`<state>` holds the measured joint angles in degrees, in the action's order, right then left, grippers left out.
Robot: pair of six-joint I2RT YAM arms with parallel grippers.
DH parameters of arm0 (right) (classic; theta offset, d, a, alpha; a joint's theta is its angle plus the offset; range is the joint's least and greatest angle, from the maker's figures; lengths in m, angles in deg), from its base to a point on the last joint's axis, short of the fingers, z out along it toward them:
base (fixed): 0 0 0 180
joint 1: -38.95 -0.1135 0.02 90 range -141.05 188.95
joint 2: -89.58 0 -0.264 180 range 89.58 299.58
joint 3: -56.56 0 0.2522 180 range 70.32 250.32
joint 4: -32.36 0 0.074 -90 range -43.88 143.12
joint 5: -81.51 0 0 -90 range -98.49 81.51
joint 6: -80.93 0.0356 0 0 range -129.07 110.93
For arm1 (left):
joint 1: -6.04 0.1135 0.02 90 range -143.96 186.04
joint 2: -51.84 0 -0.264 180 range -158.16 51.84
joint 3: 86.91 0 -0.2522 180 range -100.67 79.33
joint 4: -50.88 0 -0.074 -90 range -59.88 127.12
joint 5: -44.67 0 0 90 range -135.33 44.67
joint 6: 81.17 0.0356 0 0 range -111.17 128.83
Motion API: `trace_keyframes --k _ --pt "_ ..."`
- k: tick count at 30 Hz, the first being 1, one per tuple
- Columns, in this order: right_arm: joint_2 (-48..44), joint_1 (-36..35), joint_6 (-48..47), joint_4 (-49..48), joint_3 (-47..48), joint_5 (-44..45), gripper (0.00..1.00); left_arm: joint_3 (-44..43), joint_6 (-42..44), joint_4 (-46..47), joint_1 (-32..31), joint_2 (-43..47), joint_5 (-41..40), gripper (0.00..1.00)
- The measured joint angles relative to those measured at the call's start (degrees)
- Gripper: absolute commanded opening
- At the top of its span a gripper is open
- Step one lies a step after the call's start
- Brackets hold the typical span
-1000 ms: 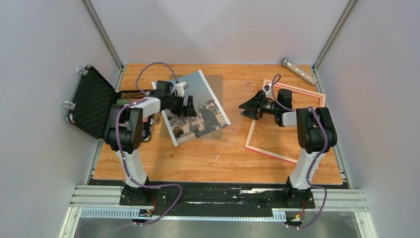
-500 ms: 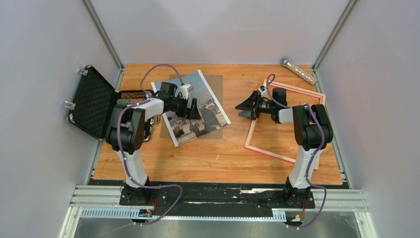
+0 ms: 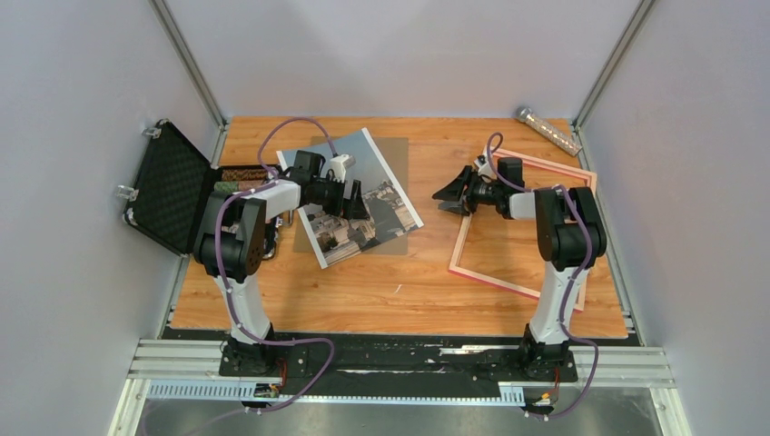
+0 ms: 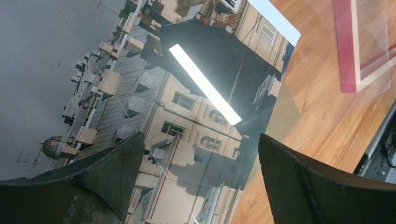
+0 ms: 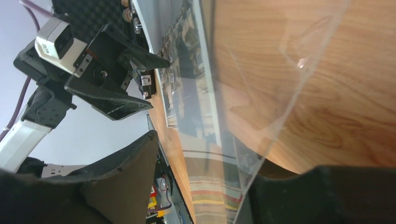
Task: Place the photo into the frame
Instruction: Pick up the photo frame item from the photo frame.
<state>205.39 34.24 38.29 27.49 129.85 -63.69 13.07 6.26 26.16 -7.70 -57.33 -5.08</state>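
Wooden tabletop [image 3: 381,282] fills the booth floor. On it the photo [image 3: 368,159] lies flat beneath the left gripper [image 3: 361,202], whose fingers stand wide apart over its rooftops. The right gripper [image 3: 439,201] is likewise spread, holding nothing — the pink frame [image 3: 460,243] lies flat behind its fingers, the photo ahead of them.

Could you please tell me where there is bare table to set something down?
The near strip of the table in front of the photo and the frame is bare. Crowded: the gap between them, under the right gripper, and the left edge by the black case.
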Motion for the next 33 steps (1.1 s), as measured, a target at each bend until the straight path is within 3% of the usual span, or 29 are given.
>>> trace_keyframes --k 7,12,23,33 --pt "2.29 0.02 -1.42 3.21 2.86 2.47 0.15 0.0 0.02 -0.04 -0.02 0.11 -0.02 1.0" --pt "2.29 0.46 -1.66 4.66 3.8 2.56 0.0 0.55 0.0 -0.46 -0.07 0.79 -0.26 1.0" --pt "-3.87 4.2 -2.27 5.57 2.23 -2.1 0.0 -0.2 0.74 -6.54 -0.07 6.12 -2.95 1.0" --pt "-12.94 7.02 -1.14 0.5 -4.2 -9.88 0.0 -9.25 -1.29 -7.23 0.94 9.22 -0.63 1.0"
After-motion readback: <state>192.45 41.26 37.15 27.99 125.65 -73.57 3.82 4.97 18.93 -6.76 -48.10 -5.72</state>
